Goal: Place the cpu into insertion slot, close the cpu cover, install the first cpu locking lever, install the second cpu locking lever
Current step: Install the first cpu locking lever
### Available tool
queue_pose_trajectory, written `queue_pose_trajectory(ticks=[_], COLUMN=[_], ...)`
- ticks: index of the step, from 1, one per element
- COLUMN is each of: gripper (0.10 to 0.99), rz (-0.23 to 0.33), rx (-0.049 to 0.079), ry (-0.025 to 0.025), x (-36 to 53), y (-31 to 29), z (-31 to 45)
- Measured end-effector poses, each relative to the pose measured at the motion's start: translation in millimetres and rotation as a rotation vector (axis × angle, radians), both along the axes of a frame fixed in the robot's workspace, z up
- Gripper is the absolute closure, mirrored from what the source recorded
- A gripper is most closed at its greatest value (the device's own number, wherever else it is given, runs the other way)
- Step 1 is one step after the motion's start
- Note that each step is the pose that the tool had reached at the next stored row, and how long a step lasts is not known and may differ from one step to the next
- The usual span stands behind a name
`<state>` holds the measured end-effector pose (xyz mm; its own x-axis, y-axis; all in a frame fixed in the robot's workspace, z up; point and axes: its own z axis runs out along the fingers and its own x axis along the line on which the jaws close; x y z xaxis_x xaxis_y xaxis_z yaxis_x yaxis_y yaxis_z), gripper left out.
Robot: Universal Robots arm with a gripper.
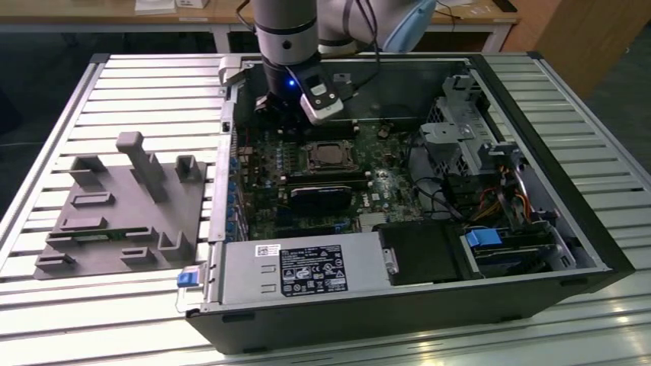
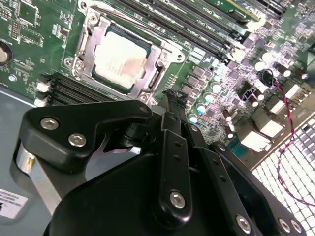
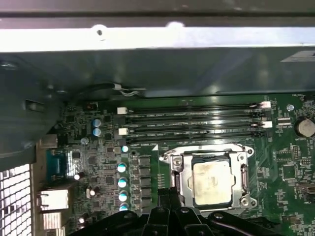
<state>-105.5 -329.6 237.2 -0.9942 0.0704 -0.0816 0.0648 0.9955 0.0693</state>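
One chip seated, jaws together

On the exterior view's left lies a grey fixture plate point(image 1: 122, 206). Right of it, inside the open computer case point(image 1: 569, 252), the gripper point(image 2: 172, 96) hangs empty, jaws pressed together, just beside the insertion slot point(image 3: 186, 189), where the cpu point(image 2: 120, 59) sits framed by the cpu cover point(image 2: 88, 39).

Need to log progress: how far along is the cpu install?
The cpu sits in the insertion slot, and the cpu cover looks lowered around it. The pincer hovers just beside the slot, above the board. The two locking levers are left; whether either is latched, I cannot tell.
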Motion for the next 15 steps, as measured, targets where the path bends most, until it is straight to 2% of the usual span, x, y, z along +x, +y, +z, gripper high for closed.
queue_pose_trajectory(ticks=[2, 8, 15], gripper=[0.980, 0.980, 0.980], rz=[0.000, 0.000, 0.000], rx=[0.012, 0.061, 0.132], ry=[-0.0006, -0.0010, -0.0009], x=[-1.5, -6.7, -11.3], y=[0.0, 0.0, 0.0], z=[0.0, 0.0, 0.0])
